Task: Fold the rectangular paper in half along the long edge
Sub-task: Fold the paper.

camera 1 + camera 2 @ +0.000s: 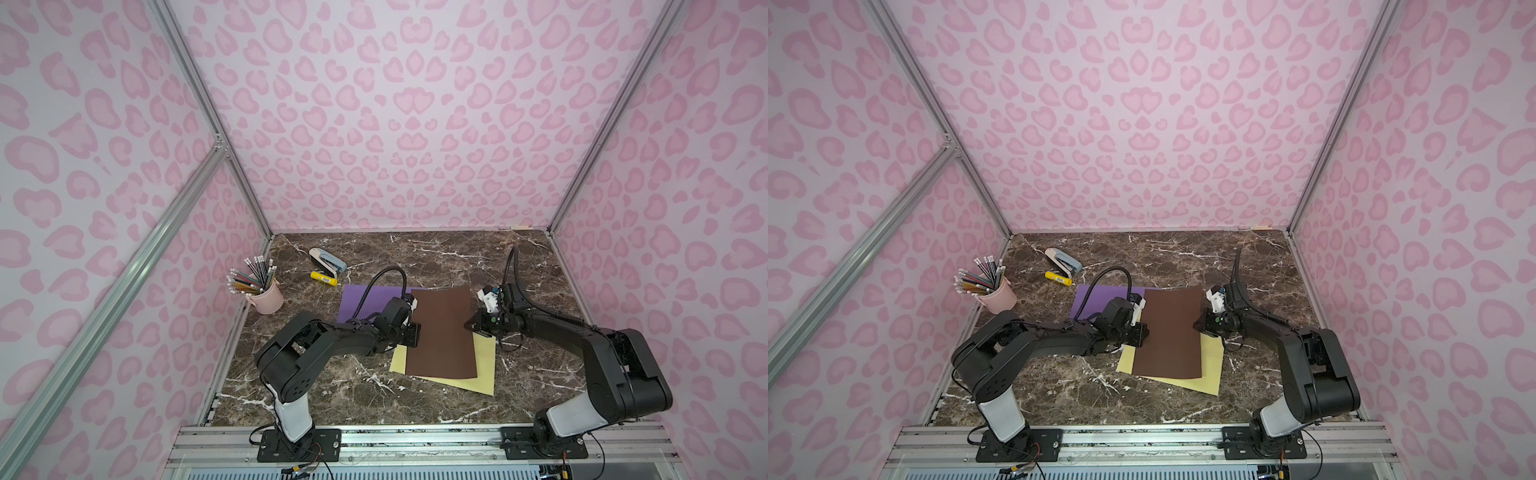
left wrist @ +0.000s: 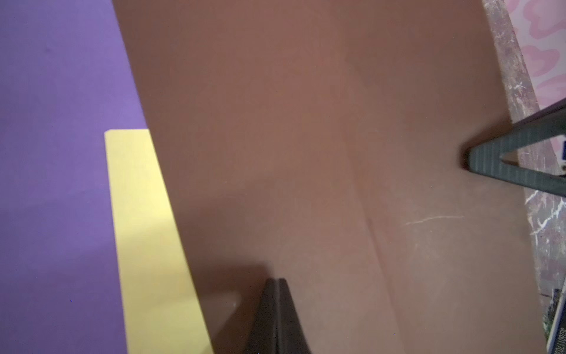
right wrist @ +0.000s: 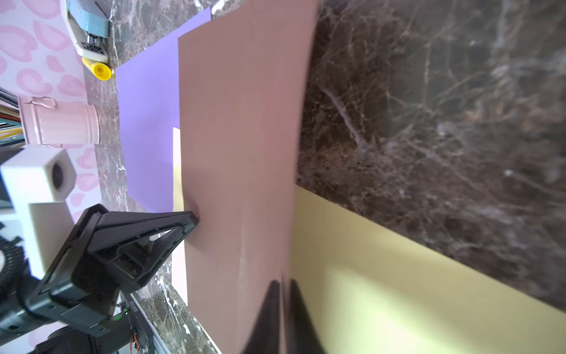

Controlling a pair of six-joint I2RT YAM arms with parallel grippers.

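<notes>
The yellow sheet (image 1: 484, 376) lies nearest on the counter (image 1: 415, 257). The brown paper (image 1: 442, 332) rests across it and partly over the purple sheet (image 1: 357, 303) beyond. The left tool (image 1: 415, 334) and right tool (image 1: 469, 325) are each pressed together on an opposite long edge at mid-length. Expect a thin, light, limp sheet that bows and slides readily; grip at the edges only.
</notes>
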